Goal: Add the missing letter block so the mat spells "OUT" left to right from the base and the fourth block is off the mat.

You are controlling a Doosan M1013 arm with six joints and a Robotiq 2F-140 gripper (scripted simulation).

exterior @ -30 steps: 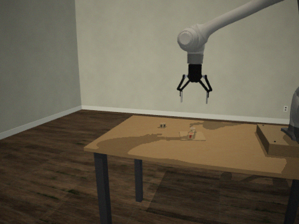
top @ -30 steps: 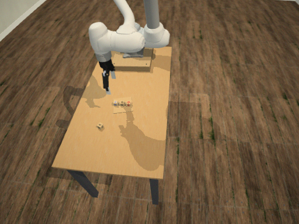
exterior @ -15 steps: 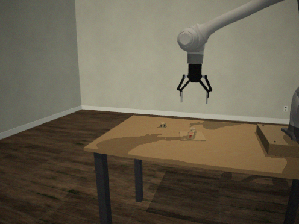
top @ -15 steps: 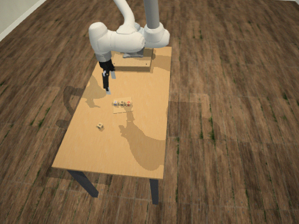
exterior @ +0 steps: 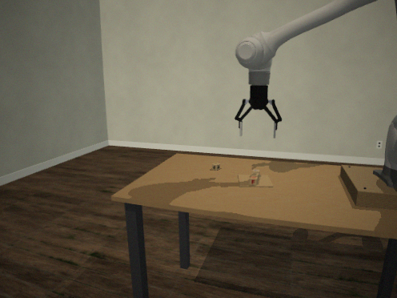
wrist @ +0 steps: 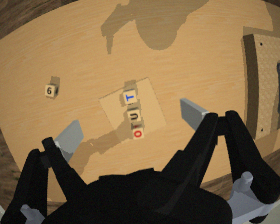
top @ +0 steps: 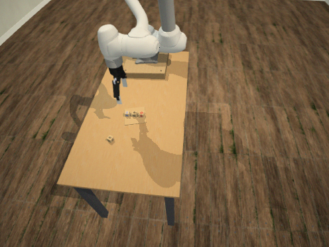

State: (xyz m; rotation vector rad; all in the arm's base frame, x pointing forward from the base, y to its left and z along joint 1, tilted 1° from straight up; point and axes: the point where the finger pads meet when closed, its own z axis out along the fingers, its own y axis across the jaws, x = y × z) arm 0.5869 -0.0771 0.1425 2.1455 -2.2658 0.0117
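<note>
Three letter blocks stand in a close row on the tan mat (top: pixel 132 121) (exterior: pixel 264 183) (wrist: pixel 113 107): a blue T block (top: pixel 127 113) (wrist: pixel 130 97), a dark U block (top: pixel 134 113) (wrist: pixel 134 117) and a red O block (top: pixel 141 113) (wrist: pixel 138 133). In the exterior view the row (exterior: pixel 253 178) is seen end-on. A fourth block (top: pixel 110 139) (exterior: pixel 216 166) (wrist: pixel 50 90) lies off the mat, apart on the table; it shows a 6. My gripper (top: pixel 121 91) (exterior: pixel 257 133) (wrist: pixel 129 118) is open and empty, hanging high above the table near the mat.
The wooden table (top: pixel 132 168) (exterior: pixel 304 203) carries the arm's raised mounting plate (top: pixel 132 70) (exterior: pixel 362 185) (wrist: pixel 263 85) at the robot's end. The arm's shadow falls across the table top. Wooden floor lies all around.
</note>
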